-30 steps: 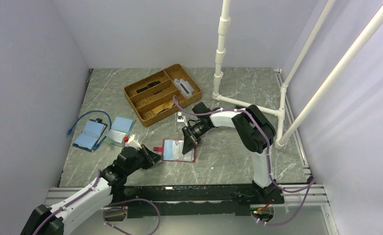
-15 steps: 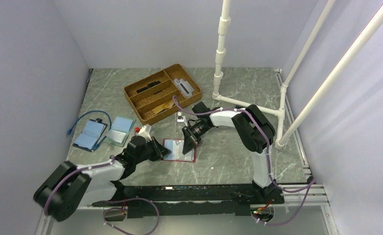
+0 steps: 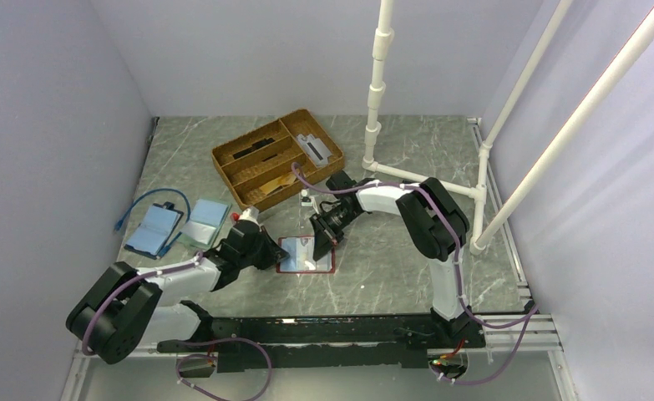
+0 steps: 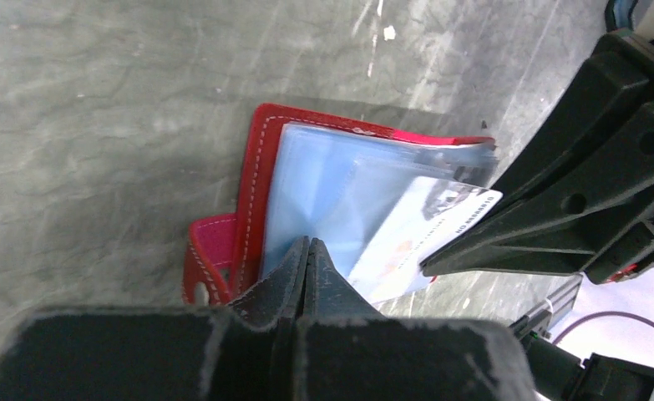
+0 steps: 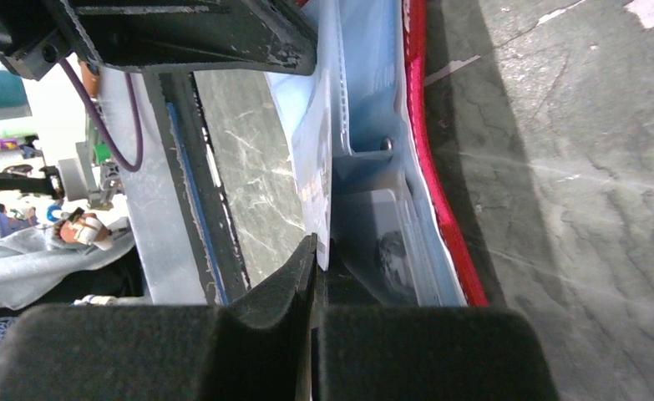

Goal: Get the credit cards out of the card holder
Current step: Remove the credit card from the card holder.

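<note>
Two grippers are working the card holder (image 3: 304, 261), which lies open and flat on the table (image 4: 98, 100) with its clear pockets up.

Left gripper (image 4: 306, 247): at the holder's snap tab (image 4: 206, 271) side. Fingers are pressed together with the tips on the near edge of the pocket sheet (image 4: 323, 184). It reads as pinching that sheet to anchor the holder, but the contact itself is hidden under the tips.

Right gripper (image 5: 313, 247): on the side of the holder away from the tab. Fingers are closed on a pale card (image 4: 419, 238) that sticks partway out of a pocket. One corner is past the holder's edge and the rest sits inside the pocket sheet.

Handling, my read:
- The card is light, thin, stiff, slick plastic. It flexes a little and won't crush.
- The only real grab is the exposed edge or corner, with the flat faces between the pads.
- The pocket sheet is soft, clingy film. It will drag along with the card unless the pull stays in line with the pocket mouth.
- The holder weighs next to nothing, so it would slide or lift with the card unless the tab side is held down.
- The bite on the card looks shallow, so there is a slip risk.

Can't tell whether more cards sit in the other pockets, because glare on the film hides them.
</note>
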`<action>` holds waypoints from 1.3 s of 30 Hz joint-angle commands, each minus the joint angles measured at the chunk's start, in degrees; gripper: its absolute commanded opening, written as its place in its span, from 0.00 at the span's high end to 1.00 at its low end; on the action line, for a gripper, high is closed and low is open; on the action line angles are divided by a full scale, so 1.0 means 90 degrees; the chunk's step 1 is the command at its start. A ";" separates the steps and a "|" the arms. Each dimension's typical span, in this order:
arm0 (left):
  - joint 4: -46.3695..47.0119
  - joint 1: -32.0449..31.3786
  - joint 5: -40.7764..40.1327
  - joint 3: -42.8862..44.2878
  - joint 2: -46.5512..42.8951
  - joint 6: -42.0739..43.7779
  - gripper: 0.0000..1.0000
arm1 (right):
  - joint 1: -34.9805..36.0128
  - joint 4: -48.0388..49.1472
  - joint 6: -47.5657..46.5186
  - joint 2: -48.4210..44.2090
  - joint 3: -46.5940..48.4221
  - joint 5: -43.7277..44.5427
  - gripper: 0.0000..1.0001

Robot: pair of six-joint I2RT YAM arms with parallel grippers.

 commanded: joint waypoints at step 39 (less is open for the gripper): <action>0.0579 0.0106 0.1536 0.0048 -0.1659 0.1735 0.27 | -0.0841 -0.1238 -0.1676 -0.1005 0.0453 -0.0176 1.00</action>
